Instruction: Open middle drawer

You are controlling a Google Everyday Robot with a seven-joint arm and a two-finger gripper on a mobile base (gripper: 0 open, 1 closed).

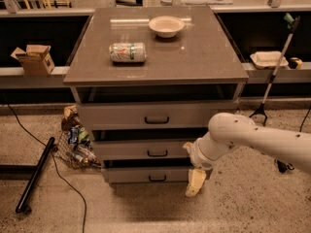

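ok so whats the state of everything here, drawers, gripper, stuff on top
middle drawer: looks shut, nothing on its handle
top drawer: looks shut
bottom drawer: looks shut
gripper: pointing down beside the bottom drawer's right end, on no handle
can: lying on its side on the cabinet top
bowl: upright, looks empty
cardboard box: flaps open
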